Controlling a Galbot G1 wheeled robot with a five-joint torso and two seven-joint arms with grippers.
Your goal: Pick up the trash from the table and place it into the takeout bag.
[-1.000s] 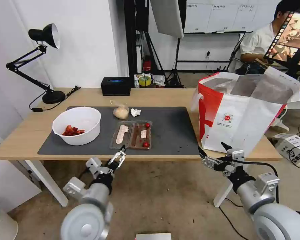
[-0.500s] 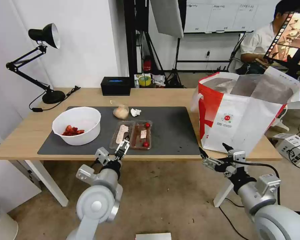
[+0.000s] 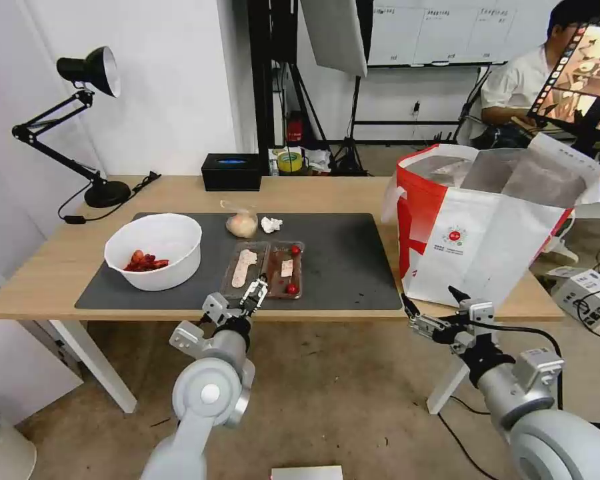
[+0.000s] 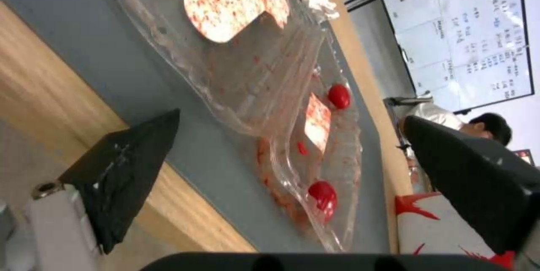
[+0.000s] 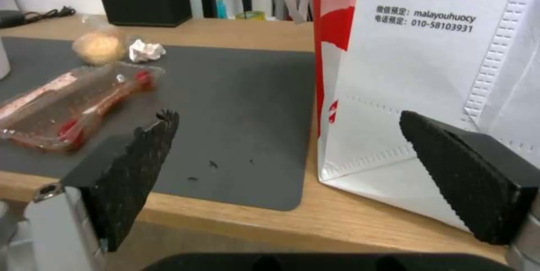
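I am bringing my left gripper (image 3: 255, 291), fingers apart, level at the near rim of the clear hinged tray (image 3: 263, 269) on the dark mat (image 3: 353, 260); right gripper (image 3: 425, 308) is idling open beside the takeout bag (image 3: 473, 233).

A black desk lamp (image 3: 80, 100) stands at the far left corner of the table, its arm bent and its cord (image 3: 107, 207) lying on the wood. A black tissue box (image 3: 232, 171) sits at the far edge, near the middle. Behind it is a black stand (image 3: 273, 73) with a yellow tape roll (image 3: 290, 161). A whiteboard (image 3: 440, 30) hangs on the back wall.
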